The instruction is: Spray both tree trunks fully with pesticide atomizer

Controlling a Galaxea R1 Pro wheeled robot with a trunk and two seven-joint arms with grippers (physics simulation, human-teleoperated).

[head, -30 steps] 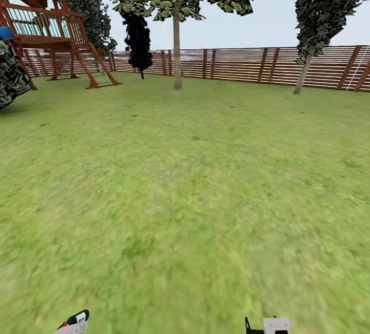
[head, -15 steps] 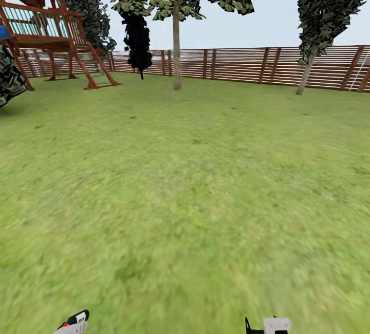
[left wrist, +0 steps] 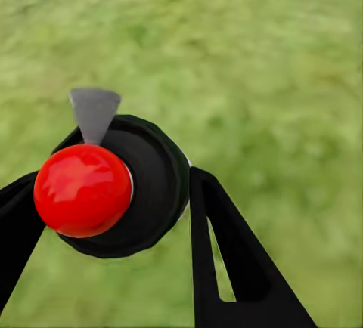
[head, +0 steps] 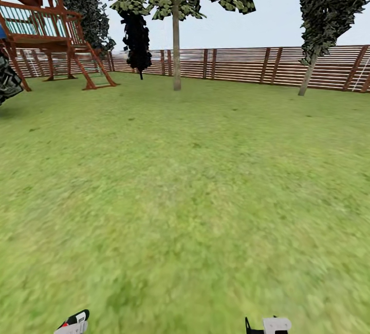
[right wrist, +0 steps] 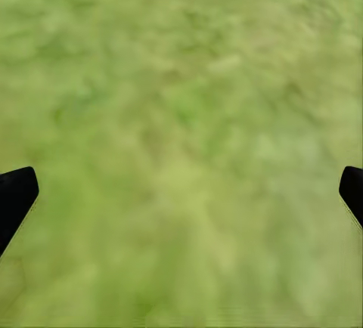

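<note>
In the left wrist view my left gripper (left wrist: 113, 184) is shut on the pesticide atomizer (left wrist: 121, 192), a black round body with a glossy red cap and a grey nozzle, held above the grass. Its red, black and white tip peeks up at the bottom edge of the head view (head: 74, 321). My right gripper (right wrist: 185, 188) is open over bare grass, fingers far apart; it also sits low in the head view (head: 267, 325). Far ahead stands a tree with a straight pale trunk (head: 176, 51). A second tree with a bare leaning trunk (head: 307, 77) stands at the right by the fence.
A wide green lawn (head: 185, 185) stretches between me and the brown slat fence (head: 241, 64). A wooden playset with a ladder (head: 56, 36) stands at the far left. A near-black conifer (head: 137, 41) and a taller dark one (head: 85, 5) rise near it.
The whole head view has shifted a little: the playset slid left and the right tree slid right, so the camera has moved. Both grippers keep their places in the picture.
</note>
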